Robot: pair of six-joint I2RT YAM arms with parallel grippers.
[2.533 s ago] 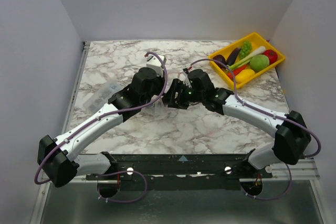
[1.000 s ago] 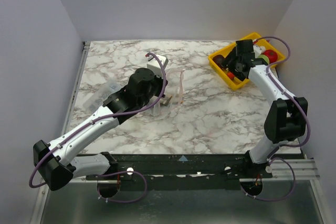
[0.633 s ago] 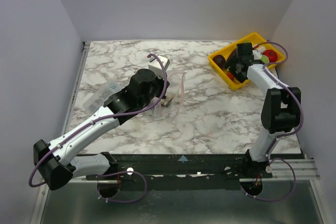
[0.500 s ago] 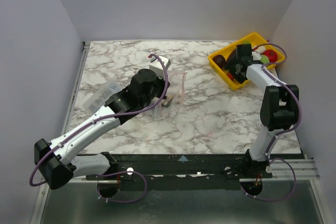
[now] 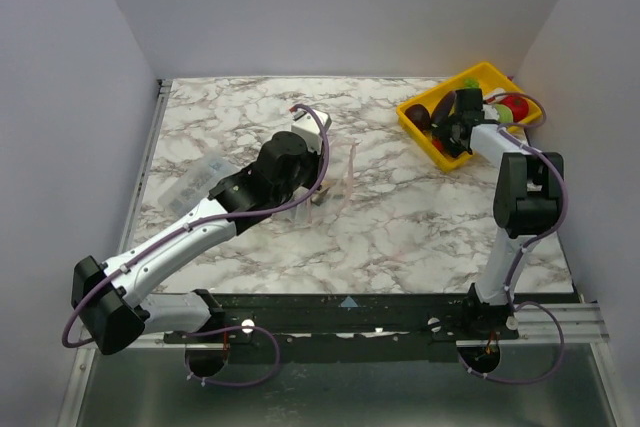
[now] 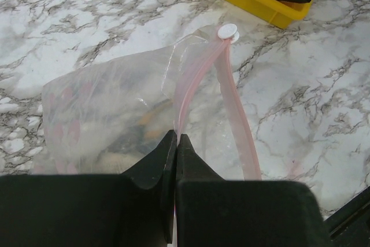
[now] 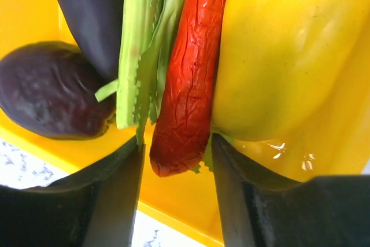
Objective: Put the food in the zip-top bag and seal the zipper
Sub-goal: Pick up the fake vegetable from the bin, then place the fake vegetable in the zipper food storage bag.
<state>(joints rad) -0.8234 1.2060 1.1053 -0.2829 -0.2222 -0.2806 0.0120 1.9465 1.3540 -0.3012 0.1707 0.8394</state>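
While the left gripper point(image 6: 176, 143) pinches shut on the pink zipper point(image 6: 198, 79) of the zip-top bag point(image 6: 98, 102) at the middle of the tabletop point(image 5: 400, 227), the right gripper point(image 7: 176, 163) sits half open around a long red food piece point(image 7: 188, 85), maybe not touching it, in the yellow tray point(image 5: 483, 70) at the upper right.

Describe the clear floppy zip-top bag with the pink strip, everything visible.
Thin clear plastic pouch, wrinkled and limp, held up by its zipper edge over the marble table. Its pale pink zipper strip is parted into two tracks that meet at a small white round piece at the far end. The left gripper is shut on the near end of one track. Contents unclear through the film.
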